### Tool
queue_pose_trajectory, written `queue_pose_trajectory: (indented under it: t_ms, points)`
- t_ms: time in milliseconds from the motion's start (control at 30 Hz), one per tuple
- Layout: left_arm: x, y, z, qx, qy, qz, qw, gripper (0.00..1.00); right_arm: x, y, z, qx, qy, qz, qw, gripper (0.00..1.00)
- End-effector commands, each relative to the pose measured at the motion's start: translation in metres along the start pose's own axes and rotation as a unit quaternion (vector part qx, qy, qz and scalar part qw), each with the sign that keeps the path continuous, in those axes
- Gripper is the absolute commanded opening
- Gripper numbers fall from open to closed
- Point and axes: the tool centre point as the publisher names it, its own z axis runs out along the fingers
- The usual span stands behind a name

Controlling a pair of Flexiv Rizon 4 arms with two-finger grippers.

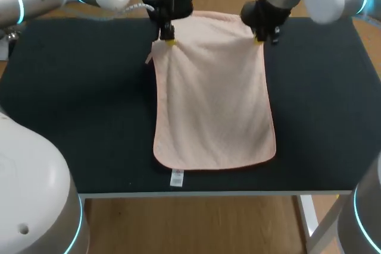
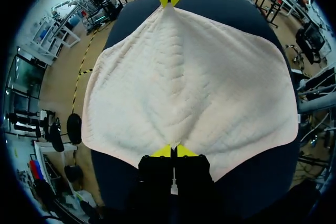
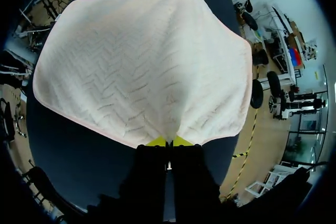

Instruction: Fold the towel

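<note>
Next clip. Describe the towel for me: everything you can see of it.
The towel is pale pink cloth with a zigzag texture and a stitched hem, rectangular with rounded corners. It is held up, spread open, over the dark table, with a small white label sticking out from its near edge. The left end effector and right end effector each pinch one side edge, and creases fan out from both grips.

Bright even light; soft shading along towel (image 1: 214,93) creases.
</note>
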Motion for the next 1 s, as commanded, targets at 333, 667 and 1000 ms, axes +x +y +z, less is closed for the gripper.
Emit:
queue_pose_trajectory:
  t_ms: [333, 667, 1000]
  points:
    - [-0.003, -0.013, -0.135, -0.009, -0.097, 0.033, 0.995, 0.00, -0.023, 0.004, -0.154, -0.034, -0.111, -0.047, 0.992, 0.00]
    - [-0.054, -0.022, -0.228, -0.033, -0.201, 0.039, 0.978, 0.00, -0.072, 0.018, -0.234, -0.024, -0.199, -0.083, 0.976, 0.00]
    - [-0.097, -0.031, -0.296, -0.060, -0.291, 0.046, 0.954, 0.00, -0.135, 0.031, -0.307, -0.003, -0.295, -0.111, 0.949, 0.00]
